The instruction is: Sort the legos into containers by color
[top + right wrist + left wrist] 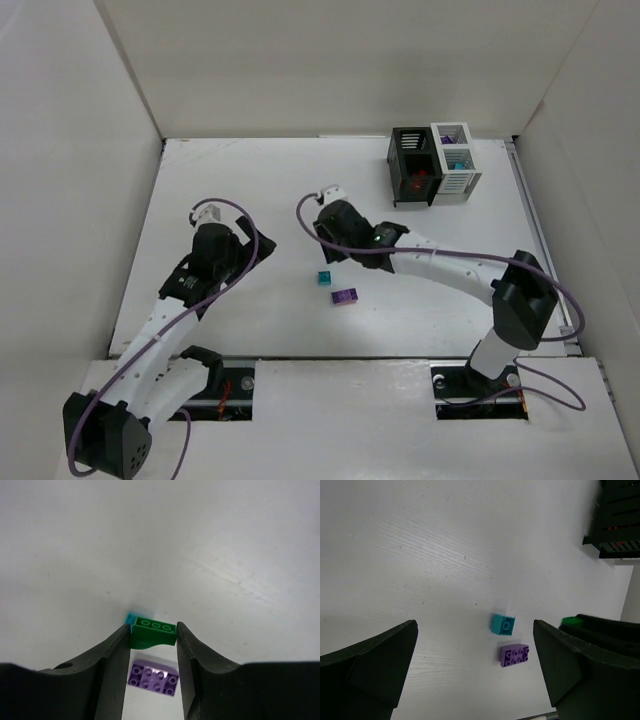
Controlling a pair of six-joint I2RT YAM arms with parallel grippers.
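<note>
Green lego point(153, 631) sits clamped in my right tool point(153, 626), near the teal lego point(503, 624) and purple lego point(515, 655) loose on the bench point(240, 180), my left tool point(474, 625) gapes empty, and I judge the pick-up done, a carry to the containers point(434, 165) at far right next.

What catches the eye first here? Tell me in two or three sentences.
The right gripper is shut on a green lego brick over the middle of the table, close to a teal brick and a purple brick lying side by side. The black-and-white containers sit at the far right with coloured pieces inside. The left gripper hangs open, holding nothing.
</note>
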